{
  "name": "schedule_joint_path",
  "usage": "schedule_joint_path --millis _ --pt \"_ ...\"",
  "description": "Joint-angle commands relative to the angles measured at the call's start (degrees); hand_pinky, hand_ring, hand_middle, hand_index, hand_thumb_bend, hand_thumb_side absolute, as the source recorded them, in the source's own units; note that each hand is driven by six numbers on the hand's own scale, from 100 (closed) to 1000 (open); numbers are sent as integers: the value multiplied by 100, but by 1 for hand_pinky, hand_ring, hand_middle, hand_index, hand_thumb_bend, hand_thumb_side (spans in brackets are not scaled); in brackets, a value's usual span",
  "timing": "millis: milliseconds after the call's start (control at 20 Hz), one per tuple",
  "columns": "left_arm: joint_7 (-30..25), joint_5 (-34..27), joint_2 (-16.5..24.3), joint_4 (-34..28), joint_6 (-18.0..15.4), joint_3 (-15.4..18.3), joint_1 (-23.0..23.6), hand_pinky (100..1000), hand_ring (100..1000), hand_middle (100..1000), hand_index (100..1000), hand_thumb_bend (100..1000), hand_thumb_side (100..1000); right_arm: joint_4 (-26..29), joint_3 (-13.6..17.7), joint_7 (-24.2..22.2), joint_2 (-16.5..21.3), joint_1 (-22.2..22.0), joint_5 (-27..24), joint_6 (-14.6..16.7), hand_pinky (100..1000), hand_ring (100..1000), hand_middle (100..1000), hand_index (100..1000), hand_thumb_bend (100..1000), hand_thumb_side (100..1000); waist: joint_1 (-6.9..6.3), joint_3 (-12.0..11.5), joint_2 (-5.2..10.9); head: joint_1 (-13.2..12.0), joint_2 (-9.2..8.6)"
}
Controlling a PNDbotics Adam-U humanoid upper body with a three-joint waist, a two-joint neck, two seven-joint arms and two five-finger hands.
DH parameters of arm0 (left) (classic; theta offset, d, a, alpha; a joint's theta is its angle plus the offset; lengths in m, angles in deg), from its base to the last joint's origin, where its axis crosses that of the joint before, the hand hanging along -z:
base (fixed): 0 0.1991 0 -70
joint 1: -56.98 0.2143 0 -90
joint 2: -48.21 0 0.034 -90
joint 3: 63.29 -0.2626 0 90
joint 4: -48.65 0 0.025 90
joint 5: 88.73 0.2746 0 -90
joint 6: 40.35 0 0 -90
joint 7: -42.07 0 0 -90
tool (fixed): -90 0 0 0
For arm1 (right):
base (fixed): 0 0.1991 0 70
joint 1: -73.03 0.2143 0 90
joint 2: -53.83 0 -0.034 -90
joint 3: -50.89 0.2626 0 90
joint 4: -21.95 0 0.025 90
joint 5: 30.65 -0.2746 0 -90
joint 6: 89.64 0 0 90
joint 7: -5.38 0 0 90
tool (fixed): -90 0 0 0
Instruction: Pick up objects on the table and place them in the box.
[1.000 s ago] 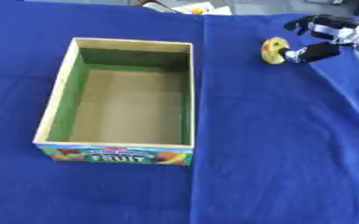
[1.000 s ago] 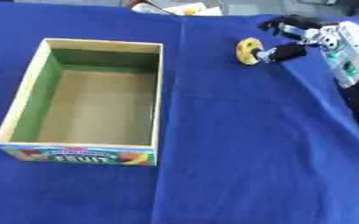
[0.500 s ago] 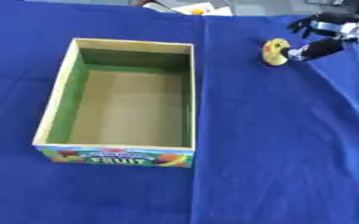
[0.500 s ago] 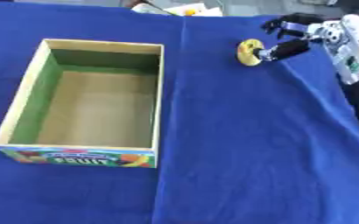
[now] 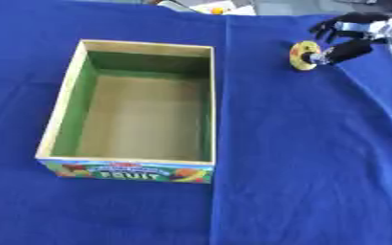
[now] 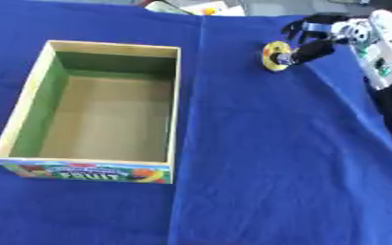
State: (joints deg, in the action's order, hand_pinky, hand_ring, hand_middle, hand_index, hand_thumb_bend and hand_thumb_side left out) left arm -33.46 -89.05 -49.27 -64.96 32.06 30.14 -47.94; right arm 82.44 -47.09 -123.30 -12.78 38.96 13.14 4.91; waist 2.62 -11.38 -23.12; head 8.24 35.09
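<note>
Box (image 5: pixel 61 112): an open cardboard box is sitting on the tabletop, long side running away from the viewer. Its inner walls are showing green, its floor is showing plain tan, and nothing is lying inside it. The near outer wall is carrying a colourful band with the word FRUIT.

Tabletop (image 5: pixel 299 158): a blue cloth is covering it, with a straight crease running away from the viewer just right of the box.

Yellow object (image 6: pixel 276 56): a small round, flat yellow thing is standing up on edge, right of the box's far right corner and apart from it, beyond the crease. A darker mark is showing at its middle; what it is cannot be made out.

Right hand (image 6: pixel 316 36): a black hand is reaching in from the upper right, right of the box and level with its far wall. The thumb is pressing against the yellow object's right face while the curled fingers are arching above and behind it, so the hand is not pinching the object. Whether the object is touching the cloth or hanging just above it cannot be told.

Right forearm (image 6: pixel 375 48): a white and silver casing is trailing off toward the right edge behind the hand.

Left hand: not showing in either view.

Clutter (image 5: pixel 216 7): pale and orange bits are lying past the cloth's far edge, beyond the box.
</note>
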Motion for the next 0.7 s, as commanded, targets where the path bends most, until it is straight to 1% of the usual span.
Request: schedule_joint_path --millis 50,200,400,450,500,650,700 --pt "-24 35 40 -98 -3 9 -50 578 823 848 817 100 1000 74 11 -37 105 69 90 5 929 861 866 1000 291 728 -8 -10 106 12 -72" --pt "-29 34 32 -98 0 7 -52 578 823 848 817 100 1000 4 -6 21 70 48 215 -22 924 859 856 1000 279 727 -10 -22 99 23 -79" --pt "-33 32 20 -98 2 5 -52 578 822 849 816 100 1000 -84 -8 189 17 27 316 -76 905 842 808 1000 222 706 -11 -38 84 32 -89" --pt "-35 32 18 -98 4 4 -52 578 822 849 816 100 1000 -86 -11 241 7 25 324 -78 895 832 774 984 193 686 -10 -39 81 32 -90" --pt "-37 32 16 -98 6 3 -52 578 822 849 816 100 1000 -76 -16 298 -1 23 323 -78 890 827 759 970 180 673 -10 -39 78 29 -88" --pt "-41 33 15 -98 10 1 -53 578 822 849 815 100 1000 -1 -48 451 -5 11 286 -73 864 800 687 886 100 559 -3 -39 76 20 -74" --pt "-42 34 14 -98 13 2 -50 578 822 849 815 100 1000 37 -56 500 -3 7 255 -73 853 786 650 846 100 514 -1 -38 76 15 -72"
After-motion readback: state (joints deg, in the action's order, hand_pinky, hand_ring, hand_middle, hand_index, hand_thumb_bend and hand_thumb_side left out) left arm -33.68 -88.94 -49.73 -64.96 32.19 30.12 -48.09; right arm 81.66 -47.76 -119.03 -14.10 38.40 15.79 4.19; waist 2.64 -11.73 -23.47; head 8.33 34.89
